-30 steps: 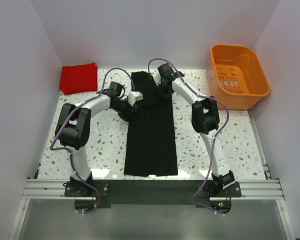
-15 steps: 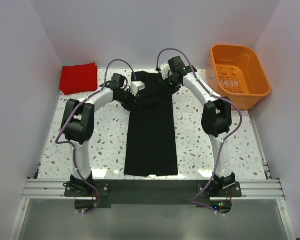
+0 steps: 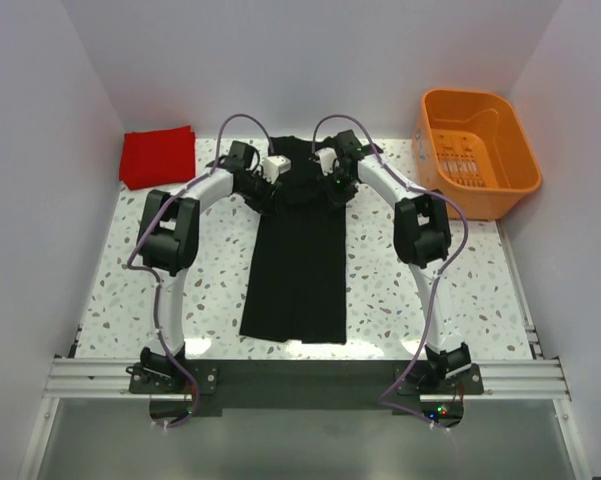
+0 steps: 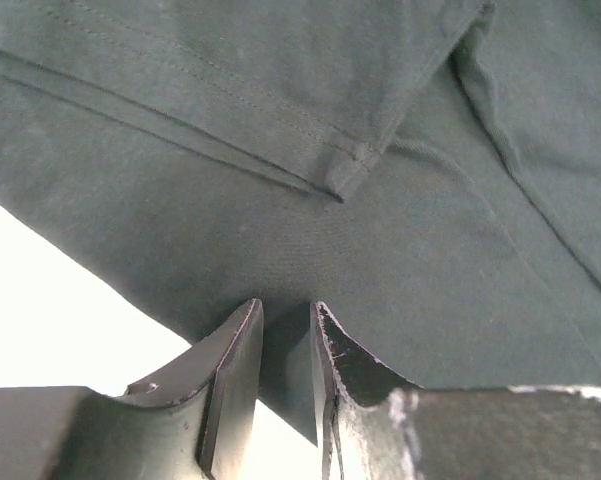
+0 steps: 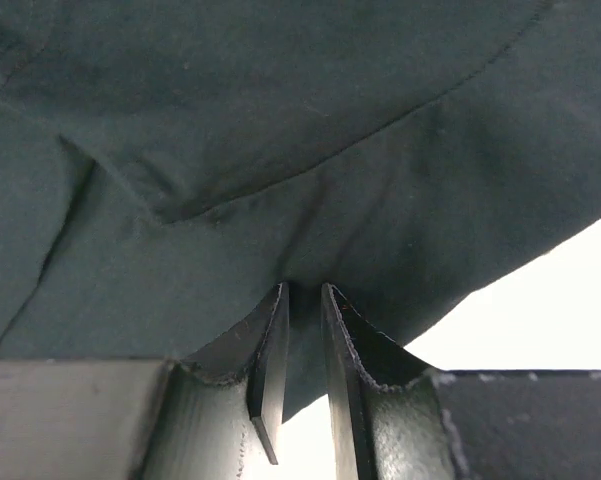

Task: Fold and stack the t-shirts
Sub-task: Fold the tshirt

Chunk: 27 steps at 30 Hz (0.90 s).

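The black t-shirt (image 3: 298,260) lies as a long narrow strip down the middle of the table, its far end lying under both grippers. My left gripper (image 3: 271,190) is part open over the shirt's left upper edge; the wrist view shows dark cloth (image 4: 310,200) beneath the fingers (image 4: 235,370). My right gripper (image 3: 332,185) is slightly open over the right upper edge; cloth (image 5: 280,150) lies beneath its fingers (image 5: 270,360). The red t-shirt (image 3: 157,155) lies as a folded rectangle at the far left corner, apart from both grippers.
An orange plastic basket (image 3: 477,150) stands at the far right of the table. White walls close in the left, far and right sides. The arms' bases sit on a metal rail (image 3: 300,378) at the near edge.
Both grippers have drawn level with each other at the far end, over the black shirt's top. The shirt's near hem has slid a little away from the rail and skewed left.
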Each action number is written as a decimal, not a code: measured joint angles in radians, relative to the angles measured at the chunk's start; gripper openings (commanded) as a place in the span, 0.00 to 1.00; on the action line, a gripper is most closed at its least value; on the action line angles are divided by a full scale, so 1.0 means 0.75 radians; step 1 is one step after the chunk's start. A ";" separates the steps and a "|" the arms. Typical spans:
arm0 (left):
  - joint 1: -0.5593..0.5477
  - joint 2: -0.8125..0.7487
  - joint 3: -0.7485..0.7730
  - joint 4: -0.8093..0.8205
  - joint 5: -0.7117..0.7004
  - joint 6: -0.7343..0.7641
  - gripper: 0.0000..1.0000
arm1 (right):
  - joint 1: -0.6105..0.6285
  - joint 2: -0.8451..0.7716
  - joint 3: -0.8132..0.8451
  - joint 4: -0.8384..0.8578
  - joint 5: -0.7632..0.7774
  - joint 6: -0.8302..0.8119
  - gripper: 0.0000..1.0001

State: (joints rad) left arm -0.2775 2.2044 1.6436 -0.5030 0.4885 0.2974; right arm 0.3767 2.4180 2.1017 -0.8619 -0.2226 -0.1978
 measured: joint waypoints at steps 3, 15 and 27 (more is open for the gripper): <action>0.009 0.060 0.092 0.003 -0.011 0.000 0.31 | -0.009 0.047 0.074 0.007 0.007 -0.001 0.25; 0.024 0.098 0.154 0.012 0.002 -0.001 0.38 | -0.025 0.105 0.199 0.031 0.090 -0.038 0.32; 0.075 -0.371 -0.047 0.085 0.173 0.097 1.00 | -0.051 -0.262 0.093 0.090 0.068 -0.147 0.95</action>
State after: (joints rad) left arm -0.2214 1.9259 1.6081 -0.4393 0.6186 0.3698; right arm 0.3382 2.2211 2.1715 -0.7944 -0.1715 -0.3080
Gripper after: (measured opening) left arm 0.940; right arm 0.889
